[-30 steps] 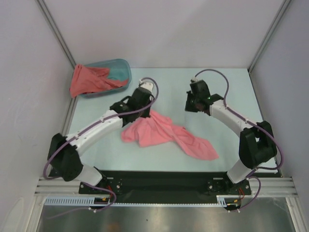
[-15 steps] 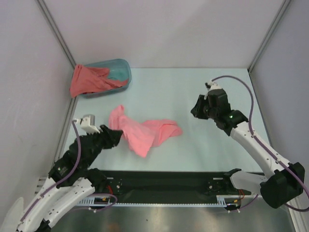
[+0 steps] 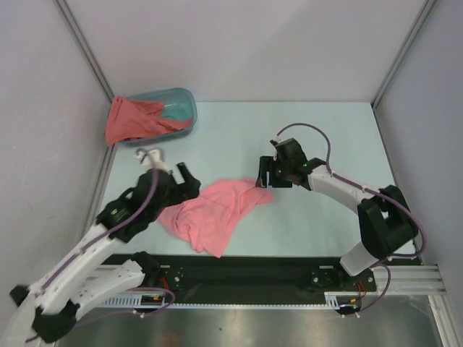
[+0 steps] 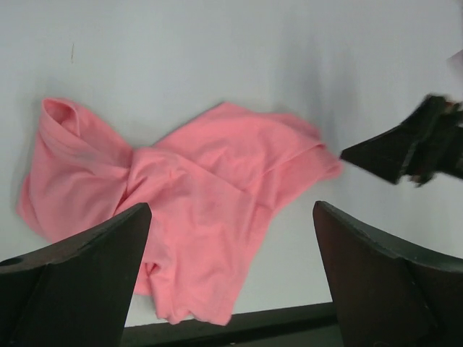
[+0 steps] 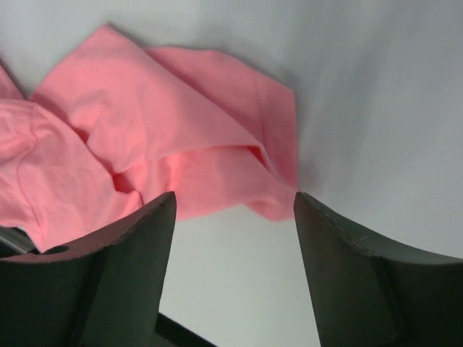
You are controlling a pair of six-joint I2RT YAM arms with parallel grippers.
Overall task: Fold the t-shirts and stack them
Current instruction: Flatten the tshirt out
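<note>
A light salmon-pink t-shirt [image 3: 213, 213] lies crumpled on the pale table [image 3: 325, 130], between my two grippers. The left gripper [image 3: 189, 181] hovers over the shirt's left edge, open and holding nothing. In the left wrist view the shirt [image 4: 195, 210] spreads below the wide-open left gripper [image 4: 231, 210]. My right gripper [image 3: 263, 176] stands at the shirt's right corner, open and empty. The right wrist view shows that corner of the shirt [image 5: 166, 137] just beyond the right gripper [image 5: 235, 199]. A darker coral-red t-shirt [image 3: 130, 121] hangs over the tub's left rim.
A teal translucent tub [image 3: 182, 108] stands at the back left corner, against the left wall. Walls close the table on the left, back and right. A black rail [image 3: 239, 271] runs along the near edge.
Both grippers have gone from shut to open and the left one has let go of the pink shirt. It now lies bunched lower and further left. Both arms have swung back toward it.
</note>
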